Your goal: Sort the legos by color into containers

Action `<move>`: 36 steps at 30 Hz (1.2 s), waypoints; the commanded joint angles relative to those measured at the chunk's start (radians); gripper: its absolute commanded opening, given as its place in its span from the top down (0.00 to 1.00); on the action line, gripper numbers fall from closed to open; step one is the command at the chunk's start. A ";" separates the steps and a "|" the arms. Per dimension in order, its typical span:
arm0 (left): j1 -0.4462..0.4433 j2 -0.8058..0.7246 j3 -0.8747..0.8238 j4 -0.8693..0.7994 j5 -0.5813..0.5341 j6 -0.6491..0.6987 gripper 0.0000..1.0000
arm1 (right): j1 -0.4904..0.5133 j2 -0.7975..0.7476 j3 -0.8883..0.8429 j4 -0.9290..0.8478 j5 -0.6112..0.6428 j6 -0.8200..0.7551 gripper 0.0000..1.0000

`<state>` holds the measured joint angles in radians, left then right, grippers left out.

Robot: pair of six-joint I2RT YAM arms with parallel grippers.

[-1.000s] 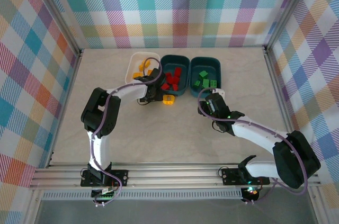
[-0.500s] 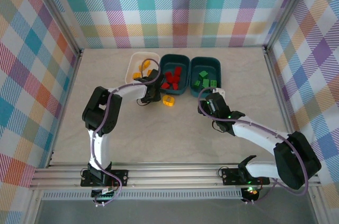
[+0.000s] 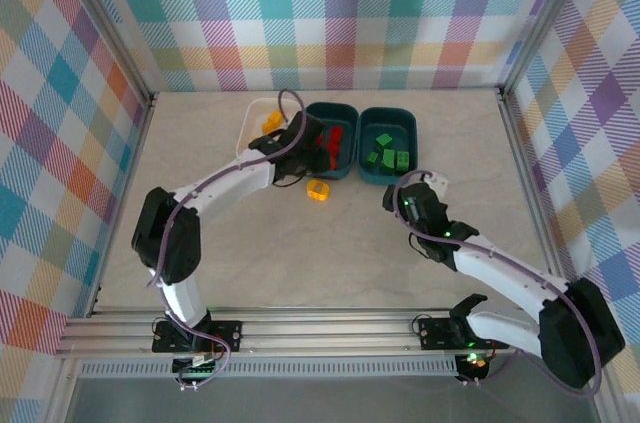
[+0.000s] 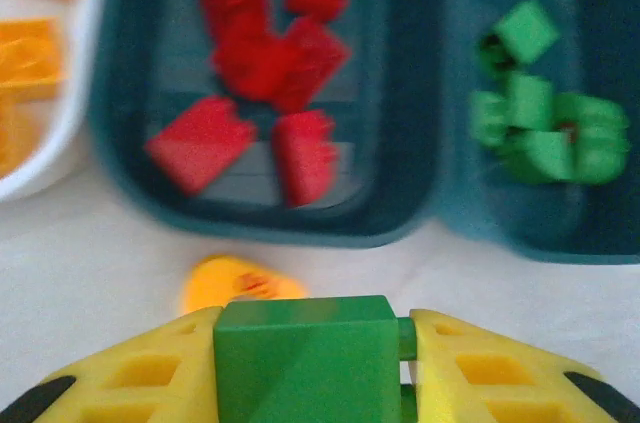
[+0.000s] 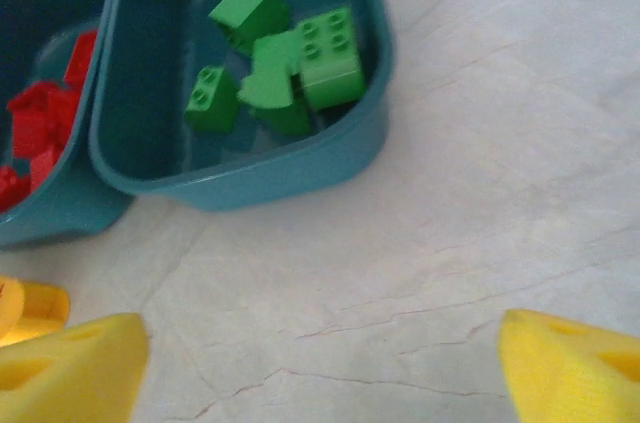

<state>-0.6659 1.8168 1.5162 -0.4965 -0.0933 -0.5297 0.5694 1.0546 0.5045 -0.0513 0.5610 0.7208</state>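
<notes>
Sorting nears its end on the desk [image 3: 300,243], where the white tray [image 3: 243,128] holds yellow legos beside the red-filled tray [image 3: 330,106] and the green-filled tray [image 3: 390,111]. The left claw [image 3: 298,143], by the red-filled tray, grips a green brick [image 4: 300,353], likely bound rightward for the green-filled tray. The right claw [image 5: 320,353] gapes wide and empty. A yellow ring [image 3: 318,190] lies loose on the desk.

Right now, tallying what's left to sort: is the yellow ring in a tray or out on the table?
Out. The yellow ring lies on the table, just outside the teal tray of red bricks.
</notes>
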 commanded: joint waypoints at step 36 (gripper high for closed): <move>-0.129 -0.002 -0.231 0.100 -0.204 0.302 0.16 | -0.078 -0.048 -0.035 -0.001 -0.080 0.088 0.00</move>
<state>-0.7860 1.8309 1.3449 -0.4706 -0.2211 -0.3038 0.4965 0.9855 0.4709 -0.0864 0.5053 0.8062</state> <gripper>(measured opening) 0.842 0.996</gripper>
